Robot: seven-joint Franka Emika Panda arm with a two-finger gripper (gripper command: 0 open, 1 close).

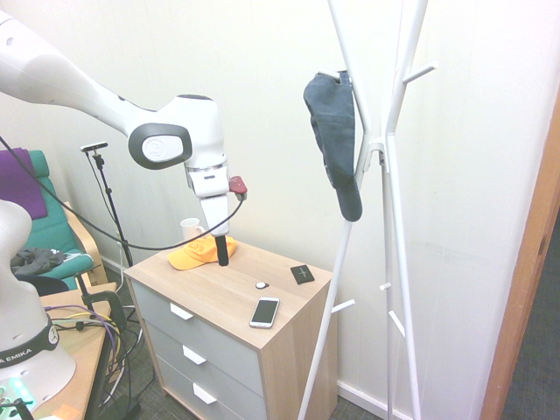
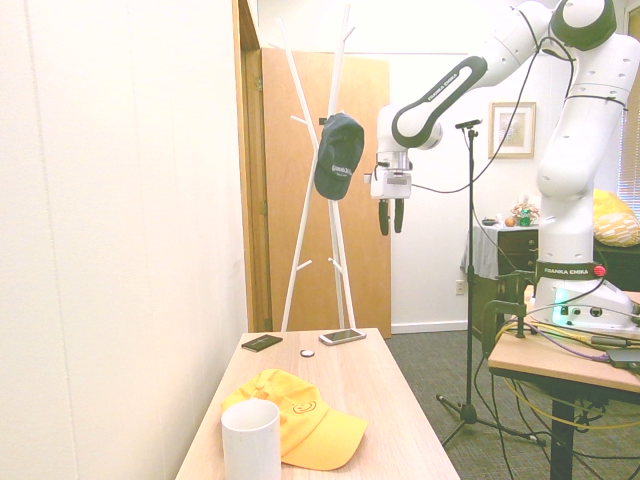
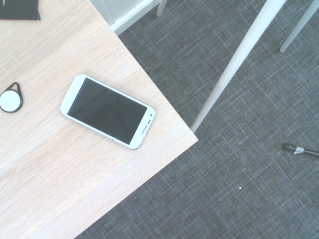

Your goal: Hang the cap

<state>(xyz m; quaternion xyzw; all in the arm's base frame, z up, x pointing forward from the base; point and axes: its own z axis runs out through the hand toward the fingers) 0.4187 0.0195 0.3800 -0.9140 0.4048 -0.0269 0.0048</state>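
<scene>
The dark navy cap [image 1: 334,140] hangs on a peg of the white coat rack [image 1: 395,105], brim pointing down. From the other side the cap [image 2: 338,156] shows small light lettering. My gripper [image 2: 391,229] hangs in the air beside the cap and a little lower, not touching it. It points down with its two dark fingers apart and nothing between them. In the first exterior view the gripper [image 1: 222,260] stands over the wooden dresser [image 1: 289,332].
On the dresser top lie an orange-yellow cap [image 2: 300,420], a white mug [image 2: 251,442], a white phone [image 3: 107,111], a small white tag [image 3: 10,98] and a black card [image 1: 302,274]. The rack's legs [image 3: 234,64] stand on grey carpet beside the dresser corner.
</scene>
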